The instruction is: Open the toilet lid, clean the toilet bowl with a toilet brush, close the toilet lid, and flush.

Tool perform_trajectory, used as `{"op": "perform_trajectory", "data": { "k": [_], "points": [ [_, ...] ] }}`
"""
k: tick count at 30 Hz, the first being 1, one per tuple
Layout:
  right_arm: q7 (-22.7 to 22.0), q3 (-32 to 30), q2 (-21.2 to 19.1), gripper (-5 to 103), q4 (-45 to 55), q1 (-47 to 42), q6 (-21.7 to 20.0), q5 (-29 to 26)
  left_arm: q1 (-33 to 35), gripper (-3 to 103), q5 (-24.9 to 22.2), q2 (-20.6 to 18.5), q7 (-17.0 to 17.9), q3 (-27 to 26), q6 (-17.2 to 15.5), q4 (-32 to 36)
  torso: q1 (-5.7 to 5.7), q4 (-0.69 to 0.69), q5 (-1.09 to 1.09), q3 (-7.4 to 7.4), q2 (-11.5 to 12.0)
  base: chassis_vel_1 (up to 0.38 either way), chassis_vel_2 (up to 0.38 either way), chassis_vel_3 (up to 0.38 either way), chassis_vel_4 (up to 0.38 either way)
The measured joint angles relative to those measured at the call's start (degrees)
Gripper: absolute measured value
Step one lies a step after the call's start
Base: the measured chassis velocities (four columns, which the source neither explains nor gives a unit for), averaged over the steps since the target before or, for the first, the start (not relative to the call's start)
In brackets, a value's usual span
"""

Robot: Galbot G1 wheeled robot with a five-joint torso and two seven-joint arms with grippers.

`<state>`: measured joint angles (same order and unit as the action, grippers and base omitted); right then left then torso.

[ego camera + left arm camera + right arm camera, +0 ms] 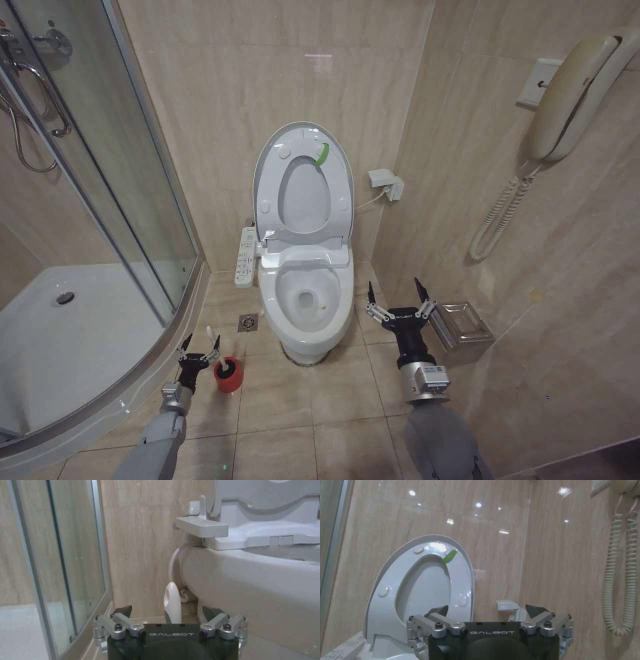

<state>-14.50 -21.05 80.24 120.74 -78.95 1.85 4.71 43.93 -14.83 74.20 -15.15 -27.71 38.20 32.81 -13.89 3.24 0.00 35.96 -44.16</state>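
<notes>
1. The lid (303, 180) is raised, with the seat, upright against the tiled wall; its underside with the green strip (322, 153) is turned toward the room, as is also seen in the right wrist view (420, 588).
2. The bowl (310, 300) is left uncovered, and the button panel (245, 257) is fixed on its left side.
3. The brush (213, 340) is stood in the red holder (229, 375) on the floor tiles, to the left of the bowl and beside the shower enclosure (110, 230).
4. The left gripper (199, 350) is held low at the brush handle with its jaws spread; in the left wrist view the white handle tip (172, 603) is seen between the two fingers, untouched by either.
5. The right gripper (397, 297) is held to the right of the bowl, near a metal paper holder on the right wall, with its jaws spread and nothing between them.
6. A wall telephone (575, 95) with a coiled cord is mounted on the right wall.
</notes>
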Motion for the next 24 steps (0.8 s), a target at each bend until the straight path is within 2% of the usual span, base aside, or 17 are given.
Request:
{"op": "perform_trajectory", "data": {
  "k": [24],
  "points": [
    [0.0, 0.0, 0.0, 100, 0.0, 0.0, 0.0, 0.0, -1.9, 93, -0.1, -0.3, -1.6, -0.6, -0.2, -3.8, 0.0, 0.0, 0.0, 0.0, 0.0, 0.0, 0.0, 0.0, 0.0]
  ]
}}
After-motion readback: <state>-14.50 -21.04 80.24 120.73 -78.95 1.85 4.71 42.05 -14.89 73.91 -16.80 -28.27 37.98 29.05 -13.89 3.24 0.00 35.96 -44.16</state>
